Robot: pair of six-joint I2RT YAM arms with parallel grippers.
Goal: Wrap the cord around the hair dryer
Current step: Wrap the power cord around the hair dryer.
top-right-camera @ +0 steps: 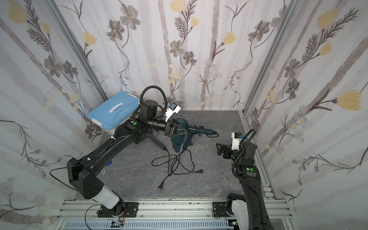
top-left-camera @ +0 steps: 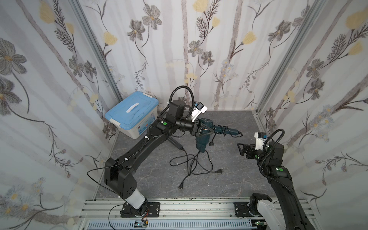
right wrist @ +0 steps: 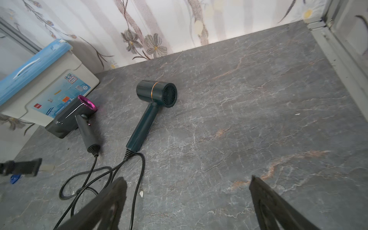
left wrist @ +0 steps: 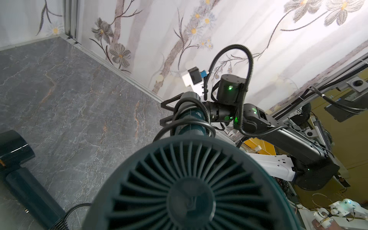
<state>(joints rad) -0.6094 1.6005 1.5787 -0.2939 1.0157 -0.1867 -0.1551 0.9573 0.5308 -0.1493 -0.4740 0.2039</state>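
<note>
Hair dryer [top-left-camera: 220, 129] within grip of left end effector [top-left-camera: 208, 129].

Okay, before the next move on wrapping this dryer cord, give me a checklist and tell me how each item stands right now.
1. Left hand grips the dryer: ok, shut on its body, with the handle pointing toward the right hand.
2. Right hand free: ok, open, empty and apart from the dryer.
3. Cord on the handle: ok, several turns round it.
4. Cord end secured: not ok, a short tail with the plug seems to dangle under the dryer.
5. Loose cords clear of the dryer: cannot tell, the tangle lies right beneath it.
</note>
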